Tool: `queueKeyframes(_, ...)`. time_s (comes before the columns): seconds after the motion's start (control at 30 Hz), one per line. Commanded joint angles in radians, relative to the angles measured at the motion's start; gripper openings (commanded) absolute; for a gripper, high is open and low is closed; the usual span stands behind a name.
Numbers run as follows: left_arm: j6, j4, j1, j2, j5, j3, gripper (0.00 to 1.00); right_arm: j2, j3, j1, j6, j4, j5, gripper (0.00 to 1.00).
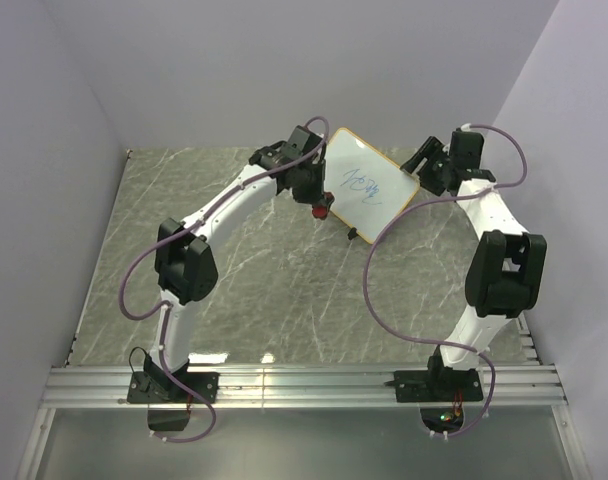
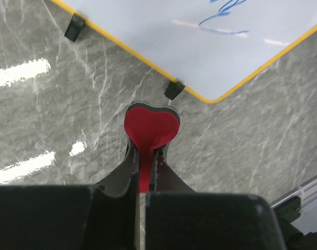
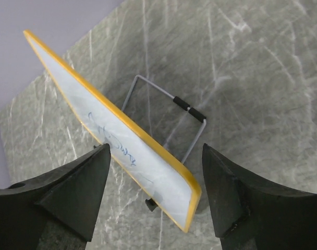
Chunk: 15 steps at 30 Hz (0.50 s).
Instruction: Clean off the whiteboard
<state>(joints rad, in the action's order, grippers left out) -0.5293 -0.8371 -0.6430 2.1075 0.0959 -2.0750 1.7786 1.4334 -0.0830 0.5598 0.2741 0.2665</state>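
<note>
My left gripper (image 2: 147, 152) is clamped tight on the red-and-black eraser block (image 2: 150, 125), at 8 o'clock of the yellow-framed white whiteboard (image 1: 369, 185). My right gripper (image 3: 156, 151) stands wide, straddling the board's 3 o'clock edge.

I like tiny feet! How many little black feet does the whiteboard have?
2 black feet show in the left wrist view: one upper left on the whiteboard's yellow edge, one by its rounded corner. More may be hidden.
</note>
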Motion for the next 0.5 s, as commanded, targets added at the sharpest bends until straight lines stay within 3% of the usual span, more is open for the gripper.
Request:
queueKeyframes(0.0,-0.061,-0.017,-0.003,0.020,-0.010,-0.103,0.00,-0.010,-0.030,0.017,-0.006,-0.081,0.057,0.74)
queueKeyframes(0.23,-0.224,0.121,0.005,0.114,0.050,-0.138,0.00,-0.047,-0.154,0.022,0.057,-0.146,0.085,0.59)
queueKeyframes(0.47,-0.262,0.223,0.006,0.204,0.134,-0.194,0.00,-0.076,-0.191,0.041,0.055,-0.148,0.126,0.29)
